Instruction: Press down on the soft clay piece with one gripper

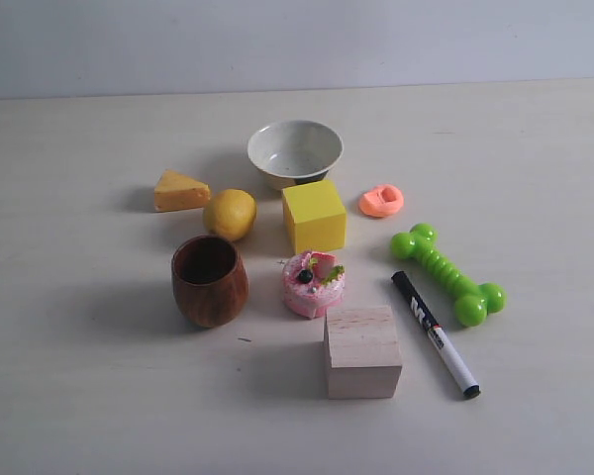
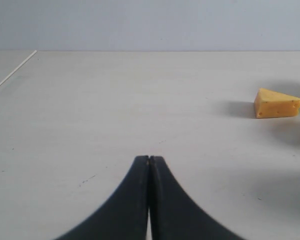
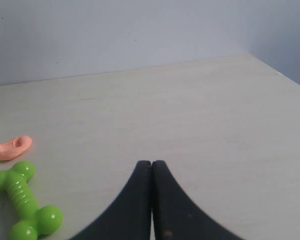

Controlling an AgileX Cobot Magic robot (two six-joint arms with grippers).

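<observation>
The soft clay piece (image 1: 381,201) is a small salmon-orange lump, flattened with a dent in its top, lying right of the yellow cube (image 1: 314,215). The right wrist view also shows the clay (image 3: 13,148), far off to one side. My right gripper (image 3: 151,163) is shut with nothing between its dark fingers, over bare table well away from the clay. My left gripper (image 2: 149,158) is shut and empty too, over bare table with only the cheese wedge (image 2: 277,103) in sight. Neither gripper appears in the exterior view.
Around the clay stand a white bowl (image 1: 295,152), a lemon (image 1: 230,214), a cheese wedge (image 1: 180,191), a brown wooden cup (image 1: 209,280), a pink toy cake (image 1: 314,284), a wooden block (image 1: 361,351), a black marker (image 1: 435,333) and a green bone toy (image 1: 447,273).
</observation>
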